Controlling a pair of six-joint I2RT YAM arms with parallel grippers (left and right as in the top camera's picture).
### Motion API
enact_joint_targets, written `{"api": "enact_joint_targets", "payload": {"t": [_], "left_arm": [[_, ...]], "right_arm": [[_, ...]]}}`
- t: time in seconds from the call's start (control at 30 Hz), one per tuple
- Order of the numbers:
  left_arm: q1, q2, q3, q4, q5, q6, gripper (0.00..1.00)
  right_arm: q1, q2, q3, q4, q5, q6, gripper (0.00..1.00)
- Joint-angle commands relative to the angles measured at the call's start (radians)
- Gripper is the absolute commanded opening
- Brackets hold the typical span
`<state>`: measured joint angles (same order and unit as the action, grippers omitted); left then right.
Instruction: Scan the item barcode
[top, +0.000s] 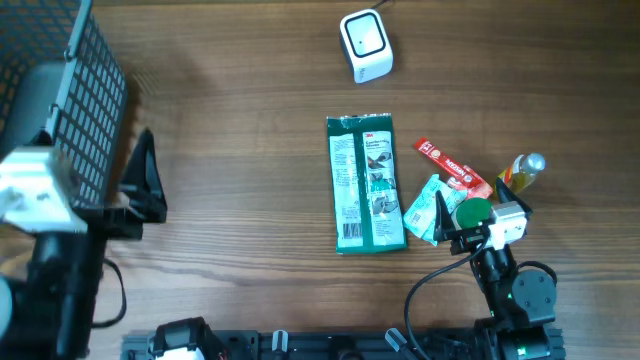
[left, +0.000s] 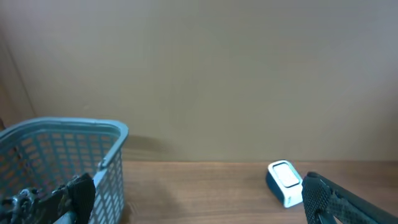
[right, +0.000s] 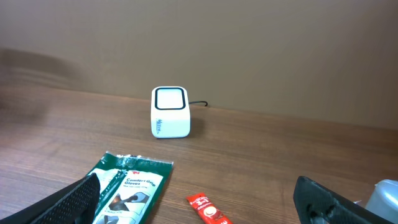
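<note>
- Glove pack (top: 366, 182) lies flat mid-table, short of scanner (top: 365, 45), clear for a pick; barcode on the upper face.
- Right gripper (top: 447, 222) just beside it, jaws wide, empty.
- Left gripper (top: 145, 185) likewise, moving by basket (top: 70, 90).

Table (top: 230, 120): bears everything listed.
Basket (top: 70, 90): far left corner, well apart from the rest.
Scanner (top: 365, 45): far side, right of centre, standing alone.
Glove packet (top: 366, 182): mid-table, flat, lengthwise front to back, nearer than the scanner.
Sachet (top: 452, 166): just right of the packet, lying slantwise.
Small pouch (top: 420, 210): beside the packet's right edge, in front of the sachet.
Bottle (top: 524, 172): rightmost, beside the sachet's near end.
</note>
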<state>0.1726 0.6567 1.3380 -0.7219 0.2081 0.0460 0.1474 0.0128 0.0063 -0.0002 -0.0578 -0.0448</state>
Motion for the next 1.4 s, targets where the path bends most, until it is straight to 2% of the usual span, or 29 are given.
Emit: {"api": "enact_joint_targets", "payload": {"t": [0.0, 0.33, 0.43, 0.6, 0.7, 0.77, 0.8, 0.87, 1.0, 1.17, 1.37], "left_arm": [[-0.059, -0.089, -0.058, -0.002, 0.012, -0.009, 1.00], [-0.124, -0.353, -0.484, -0.014, 0.012, -0.009, 1.00], [-0.124, -0.414, -0.579, 0.043, 0.000, 0.059, 1.00], [-0.124, -0.559, -0.768, 0.446, 0.023, 0.046, 1.00], [-0.122, -0.645, -0.917, 0.772, 0.014, 0.021, 1.00], [-0.116, -0.652, -0.999, 0.955, -0.069, -0.087, 1.00], [-0.109, -0.652, -1.052, 1.035, -0.138, -0.193, 1.00], [-0.107, -0.652, -1.138, 1.118, -0.256, -0.331, 1.00], [-0.107, -0.653, -1.246, 1.136, -0.288, -0.361, 1.00], [-0.107, -0.653, -1.327, 1.079, -0.288, -0.361, 1.00], [-0.107, -0.653, -1.332, 0.790, -0.257, -0.351, 1.00]], "right_arm": [[-0.003, -0.009, -0.001, 0.003, 0.016, 0.019, 1.00], [-0.003, -0.009, -0.001, 0.003, 0.016, 0.019, 0.99], [-0.003, -0.009, -0.001, 0.003, 0.016, 0.019, 1.00], [-0.003, -0.009, -0.001, 0.003, 0.016, 0.020, 1.00], [-0.003, -0.009, -0.001, 0.003, 0.016, 0.019, 1.00], [-0.003, -0.009, -0.001, 0.003, 0.016, 0.020, 1.00], [-0.003, -0.009, -0.001, 0.003, 0.016, 0.020, 1.00], [-0.003, -0.009, -0.001, 0.003, 0.016, 0.019, 1.00], [-0.003, -0.009, -0.001, 0.003, 0.016, 0.019, 1.00], [-0.003, -0.009, -0.001, 0.003, 0.016, 0.020, 1.00], [-0.003, -0.009, -0.001, 0.003, 0.016, 0.020, 1.00]]}}
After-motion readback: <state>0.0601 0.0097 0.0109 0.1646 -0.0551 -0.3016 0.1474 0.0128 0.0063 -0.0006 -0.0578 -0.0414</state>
